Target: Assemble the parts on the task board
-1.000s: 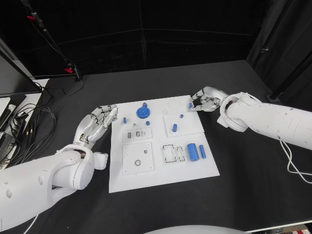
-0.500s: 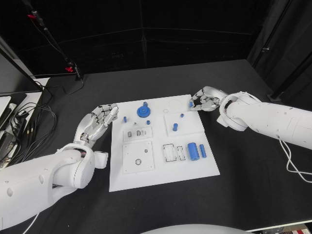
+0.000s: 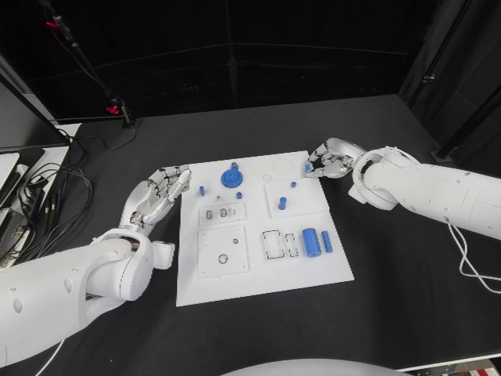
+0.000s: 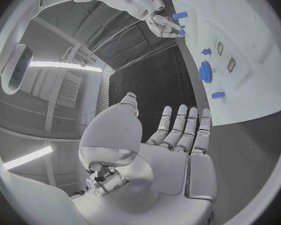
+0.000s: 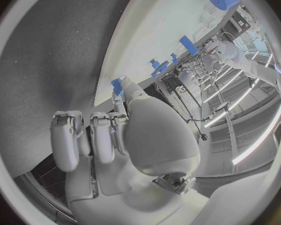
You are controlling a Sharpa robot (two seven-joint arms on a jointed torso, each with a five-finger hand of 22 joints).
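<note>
White is the board (image 3: 262, 258), and it lies in the middle of the black table (image 3: 409, 282), between the two hands. On it are several blue parts. A gear (image 3: 232, 178) sits near the far edge, with a small peg (image 3: 202, 190) just beside it on the side of the left hand and another small piece (image 3: 239, 195) just below it. A short pin (image 3: 282, 204) is near the middle of the board. A thick cylinder (image 3: 311, 242) and a thin rod (image 3: 326, 242) lie side by side near the right edge, next to some rectangular slots.

The left hand (image 3: 158, 196) is beside the left edge of the board, over the table. Its fingers (image 4: 178, 130) are straight and a little apart, and it grasps nothing. In the left wrist view the gear (image 4: 205, 72) and the peg (image 4: 217, 95) are on the board ahead of the fingertips, apart from them.

The right hand (image 3: 325, 163) is at the far right corner of the board. Its fingers are curled in, and a small blue part (image 3: 308, 168) is pinched at the fingertips, just at the board's edge. In the right wrist view this blue part (image 5: 117, 85) is at the tip of one finger (image 5: 120, 102), while the other fingers are folded beside it.
</note>
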